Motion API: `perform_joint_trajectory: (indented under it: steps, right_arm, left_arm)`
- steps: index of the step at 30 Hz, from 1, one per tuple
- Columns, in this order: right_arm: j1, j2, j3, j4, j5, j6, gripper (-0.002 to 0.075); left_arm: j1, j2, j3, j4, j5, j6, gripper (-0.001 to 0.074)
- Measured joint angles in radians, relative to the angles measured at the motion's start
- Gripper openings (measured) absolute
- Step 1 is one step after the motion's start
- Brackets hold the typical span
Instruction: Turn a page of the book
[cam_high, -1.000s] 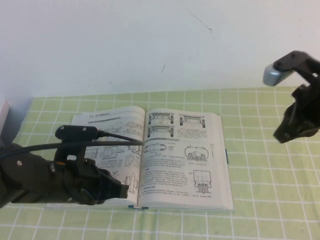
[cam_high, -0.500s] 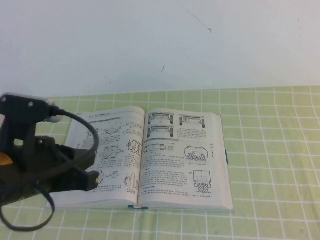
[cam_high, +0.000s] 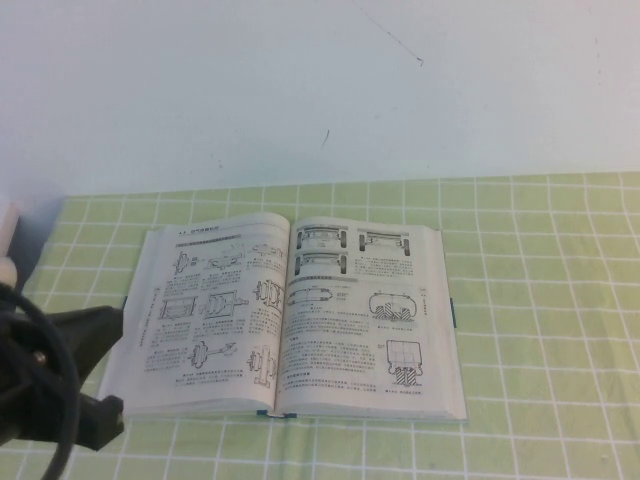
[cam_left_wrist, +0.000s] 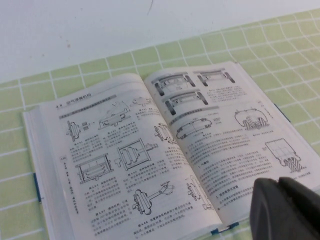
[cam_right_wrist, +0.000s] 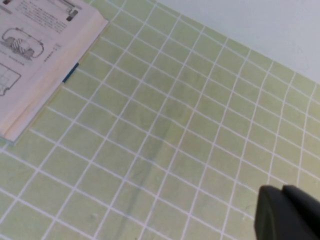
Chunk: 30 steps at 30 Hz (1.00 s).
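At the far left of the high view, near the front edge, the left arm's dark body and looped cable (cam_high: 45, 385) fill the corner, clear of the book; the left hand (cam_left_wrist: 287, 207) shows only as a dark rounded tip in its own wrist view, hovering high by the left edge of the open spread without touching paper, and whether its fingers are apart or together I cannot tell. Just right of the arm, the book (cam_high: 290, 315) lies open and flat on the surface (cam_high: 540, 400), which is covered with a green cloth checked in white. Its left-hand leaf, the page (cam_high: 215, 305), carries black text and several mechanical drawings and rests flush on the stack beneath it, with no corner raised and no curl beyond the normal dip toward the spine. The right-hand leaf lies equally flat, and a sliver of dark teal cover (cam_right_wrist: 70, 73) shows along the book's right edge. Further right the cloth is bare. The right hand (cam_right_wrist: 287, 212) does not appear in the high view at all; its wrist view catches only a dark tip over the cloth, well apart from the book's right edge, and its finger state cannot be told either. Judging by how things lie, either the turn is already finished and both arms are parked, or it has not begun; no leaf is in mid-turn, and nothing holds any paper.
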Motion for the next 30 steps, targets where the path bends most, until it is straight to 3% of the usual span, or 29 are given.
perform_joint_trajectory:
  steps: [11,30]
  right_arm:
    - [0.0,-0.228,0.358,0.084,-0.246,0.005,-0.0001]
    - [0.0,-0.234,0.392,0.096,-0.123,0.005,-0.0001]
  left_arm:
    - [0.0,-0.057,0.199,0.0,-0.182,0.01,-0.0004]
    - [0.0,-0.059,0.199,0.0,-0.234,0.01,-0.0004]
